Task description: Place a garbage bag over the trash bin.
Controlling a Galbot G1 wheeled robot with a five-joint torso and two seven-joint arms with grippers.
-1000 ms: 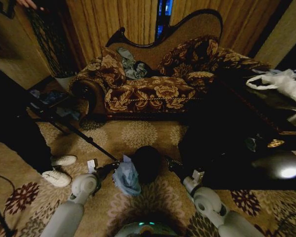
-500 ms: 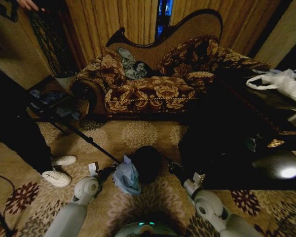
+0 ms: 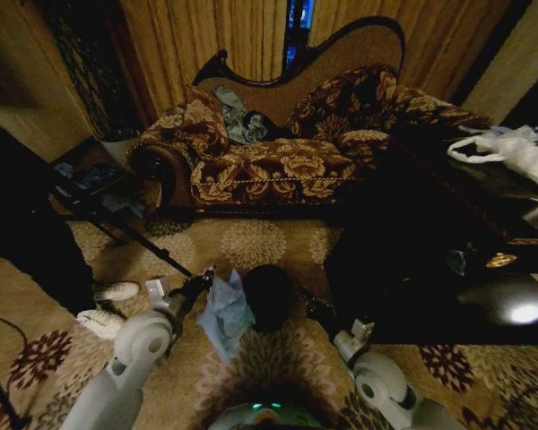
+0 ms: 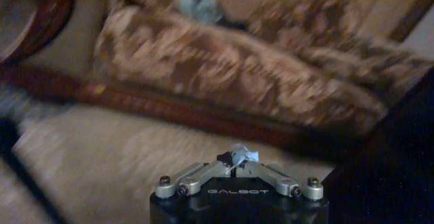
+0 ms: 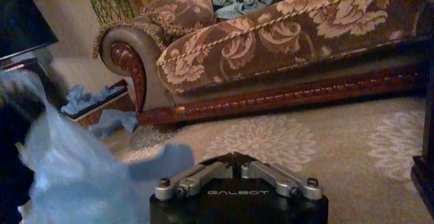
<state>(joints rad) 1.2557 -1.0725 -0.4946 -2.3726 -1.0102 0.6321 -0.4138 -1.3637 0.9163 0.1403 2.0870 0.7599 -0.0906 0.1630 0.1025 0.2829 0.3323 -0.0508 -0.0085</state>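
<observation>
The left gripper (image 3: 204, 279) pinches a top corner of the pale blue garbage bag (image 3: 222, 312); in the left wrist view a small tuft of the film pokes out between the pressed fingertips (image 4: 237, 159). The bag hangs crumpled just below that gripper, right beside the black trash bin (image 3: 267, 296), whose shape melts into shadow. On the bin's far side sits the right gripper (image 3: 310, 305), dark and hard to make out there; its wrist view shows the fingers (image 5: 234, 164) pressed together on nothing, the bag (image 5: 64, 168) billowing beside it.
</observation>
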